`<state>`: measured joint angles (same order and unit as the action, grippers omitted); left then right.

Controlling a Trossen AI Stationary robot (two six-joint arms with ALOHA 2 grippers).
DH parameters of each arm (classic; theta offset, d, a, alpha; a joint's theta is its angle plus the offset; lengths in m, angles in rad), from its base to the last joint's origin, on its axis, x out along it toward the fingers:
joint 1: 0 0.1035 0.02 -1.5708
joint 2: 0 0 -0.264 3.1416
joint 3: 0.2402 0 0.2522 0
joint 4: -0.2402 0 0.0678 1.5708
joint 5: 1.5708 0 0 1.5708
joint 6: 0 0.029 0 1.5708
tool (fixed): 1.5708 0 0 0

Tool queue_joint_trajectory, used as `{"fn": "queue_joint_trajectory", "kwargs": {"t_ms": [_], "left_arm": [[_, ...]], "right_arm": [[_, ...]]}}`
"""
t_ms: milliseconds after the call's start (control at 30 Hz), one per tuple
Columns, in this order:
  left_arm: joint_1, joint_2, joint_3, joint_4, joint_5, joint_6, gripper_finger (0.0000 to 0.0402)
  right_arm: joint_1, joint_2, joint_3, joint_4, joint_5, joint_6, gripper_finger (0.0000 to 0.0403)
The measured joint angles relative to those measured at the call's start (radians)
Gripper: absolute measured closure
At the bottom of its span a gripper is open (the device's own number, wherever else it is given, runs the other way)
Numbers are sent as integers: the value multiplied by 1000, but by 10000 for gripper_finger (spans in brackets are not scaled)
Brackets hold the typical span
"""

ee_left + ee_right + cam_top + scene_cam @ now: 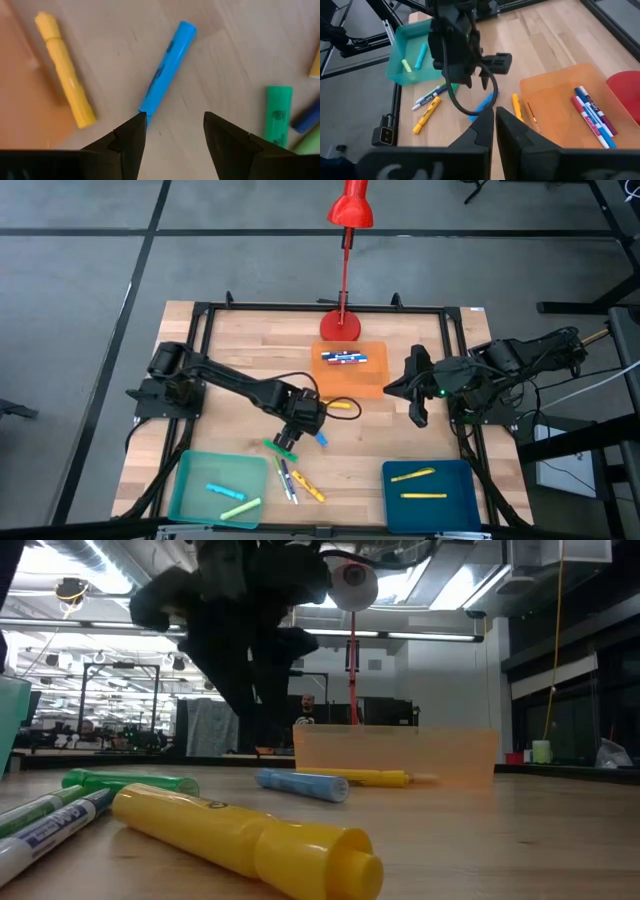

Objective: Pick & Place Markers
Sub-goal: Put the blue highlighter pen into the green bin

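Loose markers lie flat on the wooden table: a blue one (167,67), a yellow one (65,70), a green one (277,115), and several more (298,482) nearer the front edge. My left gripper (175,120) hangs open above the table, pointing steeply down. The blue marker's near end lies just beyond one fingertip (136,127), and I see no touch. In the high view this gripper (302,428) is at the table's middle. My right gripper (494,120) is shut on nothing and held high to the right (418,412).
An orange tray (372,380) at the far middle holds red and blue markers. A teal tray (195,480) at the front left holds a blue and a yellow-green one. A blue tray (455,505) at the front right holds two yellow ones. A red lamp (343,325) stands behind the orange tray.
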<state>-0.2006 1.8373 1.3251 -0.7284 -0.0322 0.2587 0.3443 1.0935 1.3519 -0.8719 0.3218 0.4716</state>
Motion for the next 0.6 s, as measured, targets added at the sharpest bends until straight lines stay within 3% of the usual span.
{"fn": "queue_joint_trajectory", "kwargs": {"t_ms": [600], "left_arm": [[73, 21, 0, 66, 34, 174, 210]], "right_arm": [[0, 0, 0, -1, 0, -15, 382]]}}
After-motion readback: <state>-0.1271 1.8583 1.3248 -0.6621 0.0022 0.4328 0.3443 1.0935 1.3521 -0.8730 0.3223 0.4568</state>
